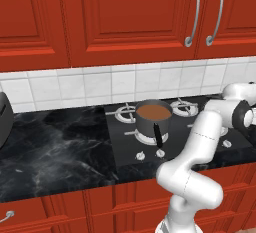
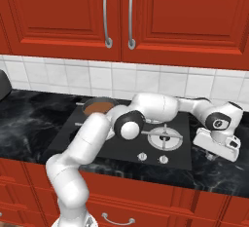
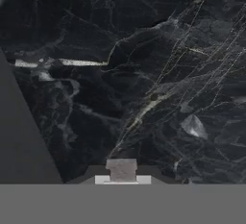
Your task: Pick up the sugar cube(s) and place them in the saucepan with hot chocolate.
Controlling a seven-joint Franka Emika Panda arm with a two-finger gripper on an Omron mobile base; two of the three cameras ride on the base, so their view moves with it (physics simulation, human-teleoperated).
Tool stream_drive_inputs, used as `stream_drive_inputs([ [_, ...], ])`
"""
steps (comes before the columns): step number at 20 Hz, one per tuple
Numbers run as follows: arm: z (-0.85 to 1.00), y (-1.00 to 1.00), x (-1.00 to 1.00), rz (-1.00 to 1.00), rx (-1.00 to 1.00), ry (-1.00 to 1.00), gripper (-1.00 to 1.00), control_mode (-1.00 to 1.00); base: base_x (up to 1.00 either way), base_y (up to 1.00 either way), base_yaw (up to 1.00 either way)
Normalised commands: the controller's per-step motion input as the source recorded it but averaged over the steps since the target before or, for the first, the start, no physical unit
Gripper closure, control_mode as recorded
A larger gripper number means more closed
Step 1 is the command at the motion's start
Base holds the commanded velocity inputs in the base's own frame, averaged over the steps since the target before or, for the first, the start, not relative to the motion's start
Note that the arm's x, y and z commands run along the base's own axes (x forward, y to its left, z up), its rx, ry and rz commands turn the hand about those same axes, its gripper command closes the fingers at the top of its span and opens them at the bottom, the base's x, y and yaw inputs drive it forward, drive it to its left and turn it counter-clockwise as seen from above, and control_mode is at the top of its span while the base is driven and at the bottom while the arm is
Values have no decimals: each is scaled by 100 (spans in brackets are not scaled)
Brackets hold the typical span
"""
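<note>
While arm reached far right over bench (image 1: 60, 142), saucepan (image 1: 152, 119) sat on front-left burner of stove (image 2: 131, 148), black handle (image 1: 157, 134) pointing toward front edge. Hot chocolate (image 1: 153, 111) filled saucepan as reddish-brown disc. Right of stove, tool (image 2: 210, 155) hung low over black marble bench, well apart from saucepan. In hand view tool (image 3: 122, 169) was closed on small grey-white block, likely sugar cube (image 3: 121, 168), between its tips. Red cabinets stood above.
</note>
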Motion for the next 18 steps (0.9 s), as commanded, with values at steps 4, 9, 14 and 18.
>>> stream_drive_inputs([
  [4,46,41,-83,0,-12,-34,100,-100,0,0,0],
  [9,77,65,-53,1,-13,-29,100,-100,0,0,0],
  [14,88,61,-23,8,-9,-28,100,-100,0,0,0],
  [18,81,78,-45,9,-7,-25,100,-100,0,0,0],
])
